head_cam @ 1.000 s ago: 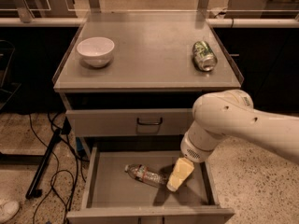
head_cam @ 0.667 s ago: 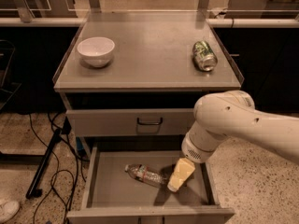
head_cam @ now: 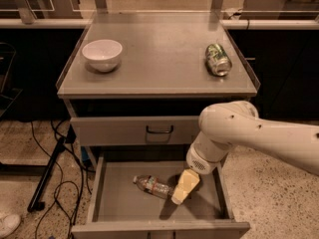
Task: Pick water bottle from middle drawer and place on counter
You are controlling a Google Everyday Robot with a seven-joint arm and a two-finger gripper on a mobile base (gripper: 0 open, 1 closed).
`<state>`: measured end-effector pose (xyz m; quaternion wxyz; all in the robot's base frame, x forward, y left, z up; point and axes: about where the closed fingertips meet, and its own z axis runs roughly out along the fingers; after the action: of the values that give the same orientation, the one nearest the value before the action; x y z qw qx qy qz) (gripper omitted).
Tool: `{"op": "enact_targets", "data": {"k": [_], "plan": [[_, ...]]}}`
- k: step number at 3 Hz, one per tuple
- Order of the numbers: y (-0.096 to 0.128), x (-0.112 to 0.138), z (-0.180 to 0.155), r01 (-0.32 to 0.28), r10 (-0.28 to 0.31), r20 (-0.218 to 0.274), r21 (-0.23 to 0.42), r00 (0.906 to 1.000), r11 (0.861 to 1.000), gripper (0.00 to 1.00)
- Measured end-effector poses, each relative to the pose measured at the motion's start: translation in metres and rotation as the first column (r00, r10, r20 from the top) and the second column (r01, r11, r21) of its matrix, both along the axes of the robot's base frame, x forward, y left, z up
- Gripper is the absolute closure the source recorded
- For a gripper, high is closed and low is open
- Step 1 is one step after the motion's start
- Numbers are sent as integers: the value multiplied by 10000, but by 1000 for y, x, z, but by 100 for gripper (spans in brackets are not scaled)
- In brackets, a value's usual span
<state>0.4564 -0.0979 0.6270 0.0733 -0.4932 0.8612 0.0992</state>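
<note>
The water bottle [head_cam: 151, 185] lies on its side on the floor of the open middle drawer [head_cam: 118, 205], cap pointing left. My gripper [head_cam: 182, 188], a cream-coloured piece at the end of the white arm [head_cam: 234, 131], reaches down into the drawer. Its tip is right next to the bottle's base end, on the bottle's right; I cannot tell whether it touches. The grey counter [head_cam: 159, 49] is the cabinet top above.
A white bowl [head_cam: 102, 54] stands on the counter's left and a green drink can [head_cam: 218, 59] lies on its right. A closed drawer front with a dark handle [head_cam: 159, 130] sits above the open drawer. Cables and a stand leg [head_cam: 47, 176] lie on the floor to the left.
My gripper has shifted slightly left and down toward the bottle. The bottle, bowl and can have not moved.
</note>
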Motion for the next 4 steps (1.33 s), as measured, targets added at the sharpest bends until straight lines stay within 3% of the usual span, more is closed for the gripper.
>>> {"op": "enact_targets", "data": {"k": [1, 3, 4], "plan": [[26, 19, -48, -53, 87, -643, 527, 9979, 9986, 0], [39, 18, -64, 153, -127, -509, 514, 9986, 9986, 0], [63, 29, -101, 711, -700, -209, 525, 9973, 9961, 0]]}}
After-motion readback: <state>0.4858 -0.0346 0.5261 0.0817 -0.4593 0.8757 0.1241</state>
